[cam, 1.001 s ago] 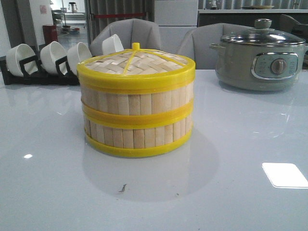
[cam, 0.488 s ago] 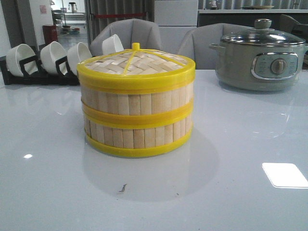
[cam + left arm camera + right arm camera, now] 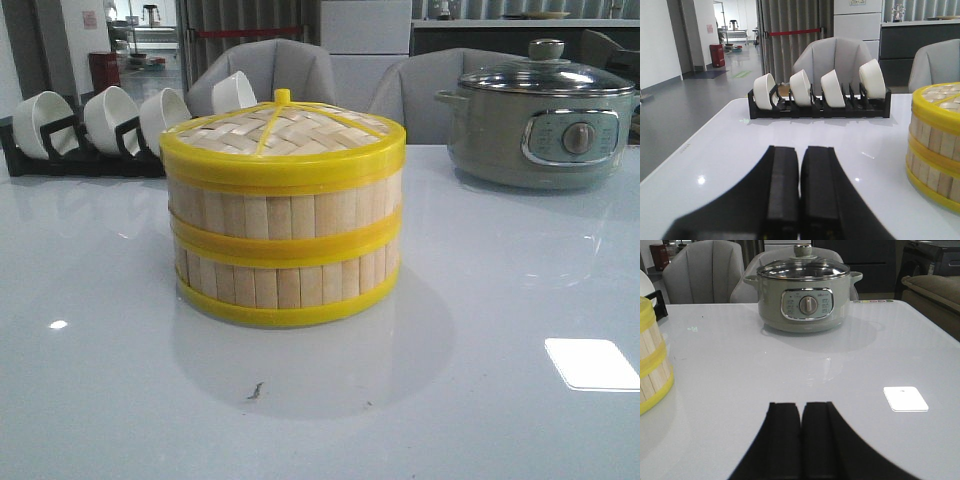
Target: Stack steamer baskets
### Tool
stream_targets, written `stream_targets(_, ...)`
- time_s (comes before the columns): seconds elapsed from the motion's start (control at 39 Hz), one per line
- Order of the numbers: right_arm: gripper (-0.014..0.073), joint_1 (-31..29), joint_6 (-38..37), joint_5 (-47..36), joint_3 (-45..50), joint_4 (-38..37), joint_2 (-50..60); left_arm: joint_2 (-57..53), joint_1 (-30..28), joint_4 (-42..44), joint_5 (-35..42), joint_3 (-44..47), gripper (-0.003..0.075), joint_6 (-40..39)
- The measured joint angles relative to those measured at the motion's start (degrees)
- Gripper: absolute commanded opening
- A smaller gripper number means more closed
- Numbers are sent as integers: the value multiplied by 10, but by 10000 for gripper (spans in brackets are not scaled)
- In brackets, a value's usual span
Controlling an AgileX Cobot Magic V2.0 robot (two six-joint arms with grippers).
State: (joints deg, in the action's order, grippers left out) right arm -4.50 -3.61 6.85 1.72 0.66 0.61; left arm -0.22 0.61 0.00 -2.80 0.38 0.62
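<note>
While I watch from the front camera, the two round bamboo-slat steamer baskets with yellow rims (image 3: 283,250) sit stacked one on the other at the middle of the glossy white table (image 3: 500,400), capped by a flat woven-bamboo lid with a yellow rim and knob (image 3: 283,135). The stack's edges line up cleanly, the upper basket's bottom rim seated on the lower basket's top rim.

My left gripper (image 3: 800,195) shows in its wrist camera with both black fingers pressed together, nothing between them, held well above bare table. The stack stands apart from it on the side towards the table's middle. Beyond the left gripper, a black dish rack holding four white bowls on edge (image 3: 819,97) lines the far edge.

My right gripper (image 3: 800,440) likewise has its black fingers closed against each other and empty. The stack's wall sits well off to its side, and a grey-green electric cooking pot with a glass lid (image 3: 803,295) stands near the far edge. Between that gripper and the pot lies open tabletop.

Neither gripper touches the surface.
</note>
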Motion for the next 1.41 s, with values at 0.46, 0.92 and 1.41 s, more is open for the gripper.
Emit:
stream_targets(0.46, 51, 0, 0, 2, 0, -31, 0, 0, 0, 0, 0, 0, 87, 0)
stream_targets(0.92, 51, 0, 0, 5, 0, -31, 0, 0, 0, 0, 0, 0, 87, 0)
stream_targets(1.41, 51, 0, 0, 5, 0, -31, 0, 0, 0, 0, 0, 0, 87, 0)
